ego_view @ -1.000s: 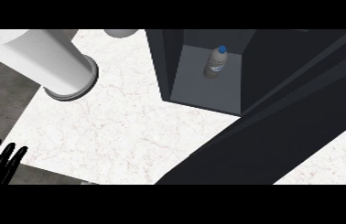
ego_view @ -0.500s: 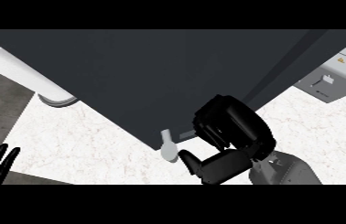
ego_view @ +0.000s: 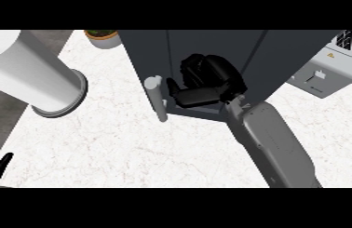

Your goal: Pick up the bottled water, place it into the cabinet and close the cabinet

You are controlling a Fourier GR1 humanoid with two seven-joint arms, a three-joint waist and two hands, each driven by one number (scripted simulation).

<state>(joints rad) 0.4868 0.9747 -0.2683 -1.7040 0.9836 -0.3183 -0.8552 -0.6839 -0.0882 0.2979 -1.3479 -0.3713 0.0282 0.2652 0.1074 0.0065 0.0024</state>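
Right robot hand [ego_view: 206, 83], fingers curled and holding nothing, now presses the nearly shut cabinet [ego_view: 206, 45] door beside its handle [ego_view: 157, 99].

Right hand [ego_view: 206, 83] extended forward, fingers curled; left hand [ego_view: 5, 160] barely visible at lower-left edge.

The right hand [ego_view: 206, 80] lies against the dark cabinet [ego_view: 275, 55], fingers curled and thumb stretched toward the pale door handle [ego_view: 157, 97] just to its left. Its grey forearm [ego_view: 275, 145] runs down and right from it. Far left of the hand stands a white cylinder [ego_view: 37, 76] on the speckled worktop [ego_view: 131, 148]. A potted plant [ego_view: 103, 36] sits up-left, a white appliance [ego_view: 320, 76] to the right. Only fingertips of the left hand [ego_view: 5, 161] show at the lower left edge.
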